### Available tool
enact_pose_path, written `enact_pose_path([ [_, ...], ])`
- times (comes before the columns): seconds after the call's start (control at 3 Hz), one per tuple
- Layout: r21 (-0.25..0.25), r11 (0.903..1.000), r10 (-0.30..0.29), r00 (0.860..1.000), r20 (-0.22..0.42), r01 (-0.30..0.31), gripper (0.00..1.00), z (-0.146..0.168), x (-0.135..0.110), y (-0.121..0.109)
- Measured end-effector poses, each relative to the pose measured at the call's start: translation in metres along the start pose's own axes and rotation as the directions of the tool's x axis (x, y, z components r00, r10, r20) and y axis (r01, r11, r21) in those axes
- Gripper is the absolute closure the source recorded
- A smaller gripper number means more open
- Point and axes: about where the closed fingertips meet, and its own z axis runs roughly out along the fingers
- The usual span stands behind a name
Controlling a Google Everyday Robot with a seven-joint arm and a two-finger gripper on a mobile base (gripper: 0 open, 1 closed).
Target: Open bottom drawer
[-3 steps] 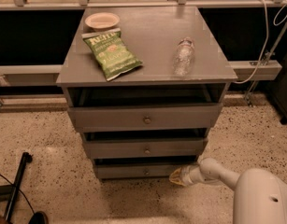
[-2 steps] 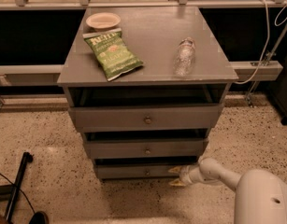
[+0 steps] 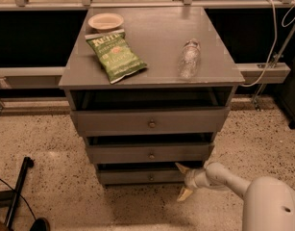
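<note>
Speckled floor (image 3: 41,143) lies beneath the counter (image 3: 156,37). The bottom drawer (image 3: 132,177) sits lowest, just above it. The gripper (image 3: 183,181) hovers at the drawer's right end, jaws spread, well to the right of the knob (image 3: 151,177).

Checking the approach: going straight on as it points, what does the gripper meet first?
Probably the bottom drawer front, near its right end; the open gripper sits just right of it, depth unclear.

pincer (image 3: 182,181) spread wider, low at right end of bottom drawer (image 3: 132,177)
</note>
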Motion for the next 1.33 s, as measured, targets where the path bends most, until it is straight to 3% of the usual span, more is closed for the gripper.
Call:
enact_pose_path([
  [1.0, 0.026, 0.9965, -0.076, 0.992, -0.099, 0.079, 0.0, 0.023, 0.014, -0.013],
  [1.33, 0.012, 0.9931, -0.115, 0.987, -0.11, 0.117, 0.18, 0.026, 0.009, -0.017],
])
